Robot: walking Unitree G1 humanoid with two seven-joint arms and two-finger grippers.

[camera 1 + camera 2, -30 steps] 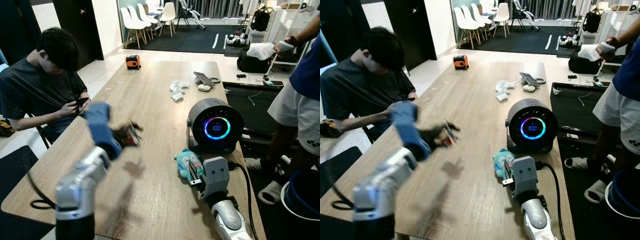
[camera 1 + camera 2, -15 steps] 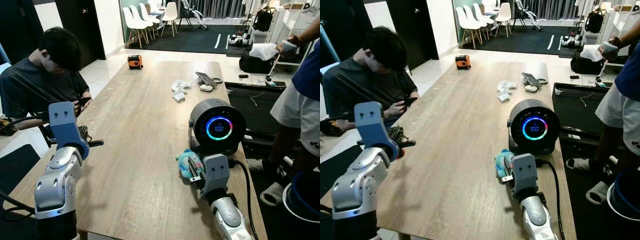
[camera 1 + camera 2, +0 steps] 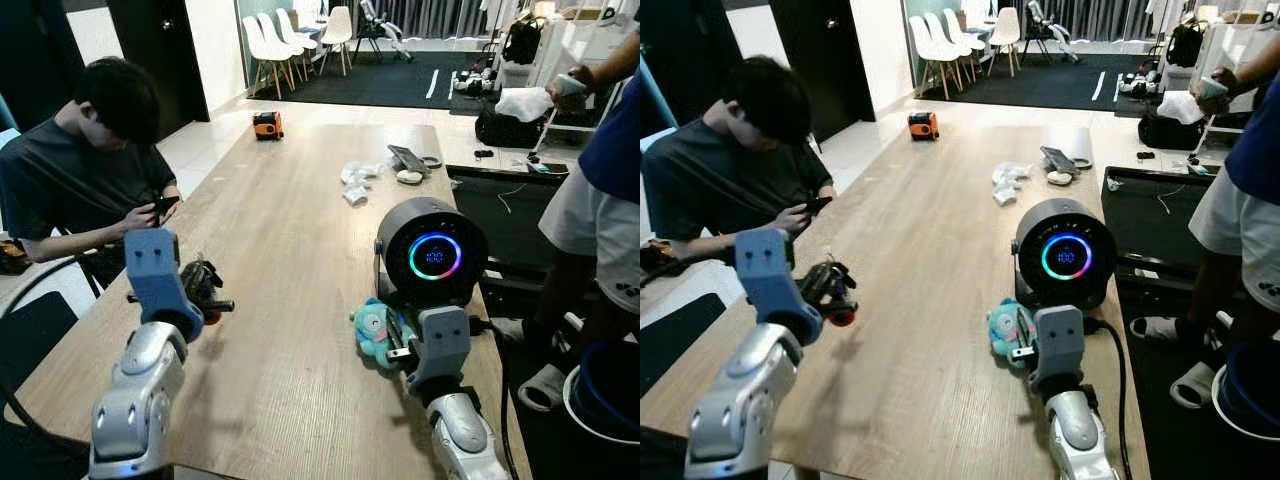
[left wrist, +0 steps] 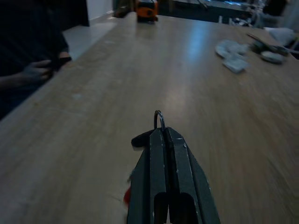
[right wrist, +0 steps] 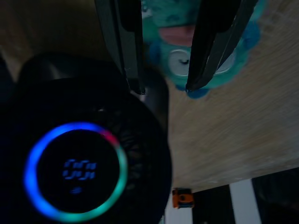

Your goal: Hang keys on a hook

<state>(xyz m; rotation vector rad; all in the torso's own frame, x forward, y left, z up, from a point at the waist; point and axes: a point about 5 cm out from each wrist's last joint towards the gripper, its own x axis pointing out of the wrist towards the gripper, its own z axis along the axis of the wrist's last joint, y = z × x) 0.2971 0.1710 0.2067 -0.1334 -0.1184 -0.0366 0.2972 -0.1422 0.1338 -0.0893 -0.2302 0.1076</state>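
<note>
My left gripper (image 3: 212,298) hovers just above the wooden table (image 3: 290,210) near its left edge. It is shut on a dark bunch of keys (image 3: 198,279) with a red tag. In the left wrist view the fingers (image 4: 159,154) are pressed together and a metal key ring (image 4: 159,117) sticks out past their tips. My right gripper (image 3: 393,351) rests low on the table at the near right, open. Its fingers straddle a teal plush toy (image 5: 180,32), seen at the table's near right as the plush toy (image 3: 370,328).
A black round fan (image 3: 432,250) with a glowing ring stands just behind the plush. A person (image 3: 90,170) sits at the table's left side; another stands at the right (image 3: 600,200). Far along lie white wrappers (image 3: 354,182), a phone (image 3: 408,158), an orange tape measure (image 3: 265,123).
My left arm swung from mid-table out toward the left edge with the keys, then came back a little to the right. The right arm has hardly moved.
</note>
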